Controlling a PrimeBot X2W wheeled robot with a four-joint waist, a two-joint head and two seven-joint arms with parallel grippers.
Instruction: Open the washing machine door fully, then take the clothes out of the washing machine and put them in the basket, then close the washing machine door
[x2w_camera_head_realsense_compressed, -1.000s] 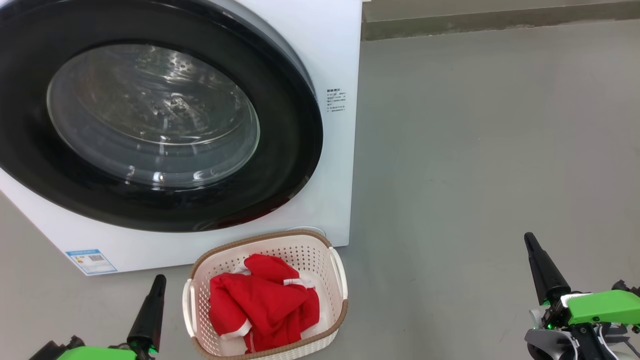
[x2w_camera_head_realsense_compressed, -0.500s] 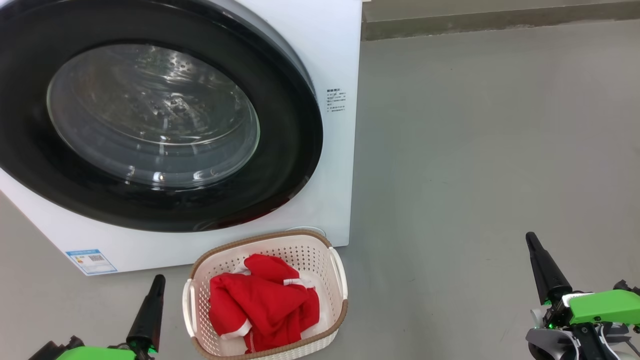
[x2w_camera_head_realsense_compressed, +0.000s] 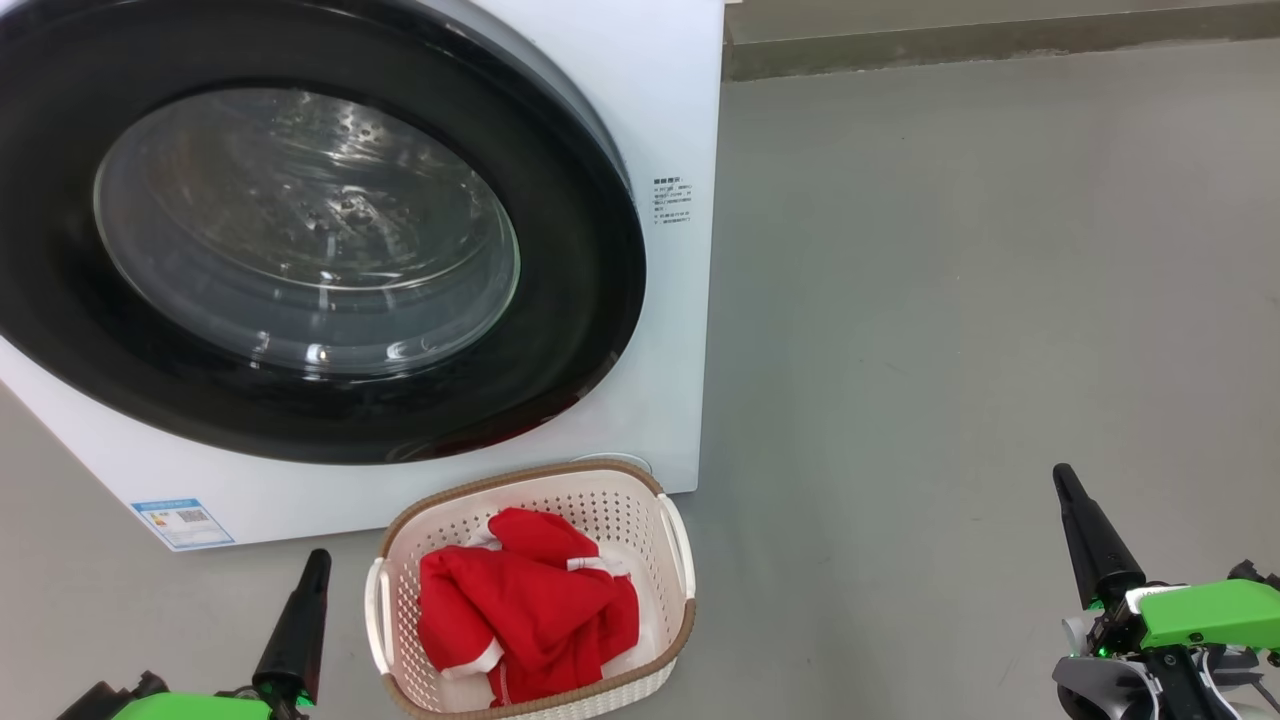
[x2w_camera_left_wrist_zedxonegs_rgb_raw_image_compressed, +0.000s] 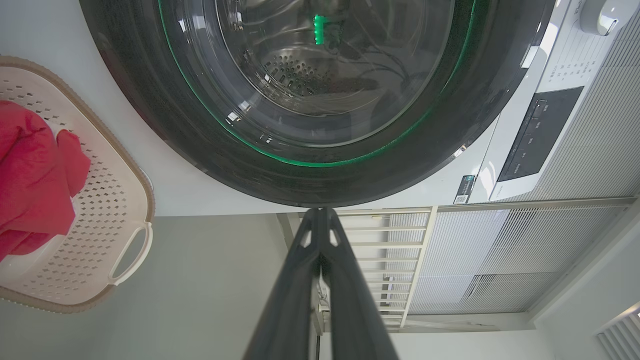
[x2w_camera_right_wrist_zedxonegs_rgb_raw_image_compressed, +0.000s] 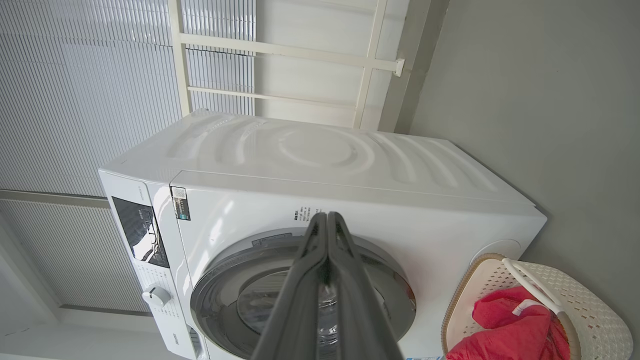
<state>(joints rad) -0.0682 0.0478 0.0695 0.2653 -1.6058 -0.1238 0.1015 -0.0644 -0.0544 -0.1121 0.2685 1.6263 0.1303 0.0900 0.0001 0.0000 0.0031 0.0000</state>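
Well — red fabric clothes (x2w_camera_head_realsense_compressed: 525, 610) lie in the cream perforated plastic basket (x2w_camera_head_realsense_compressed: 610, 510); behind it the white washing machine's (x2w_camera_head_realsense_compressed: 680, 120) black-rimmed round door (x2w_camera_head_realsense_compressed: 585, 300) is shut; my jaws, both closed, flank it — left pair nearer.

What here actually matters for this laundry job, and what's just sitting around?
Part of the job: washing machine; door, shut; red clothes, lying in the basket.
Just there: blue sticker; printed label; control panel; white railing; grey floor.
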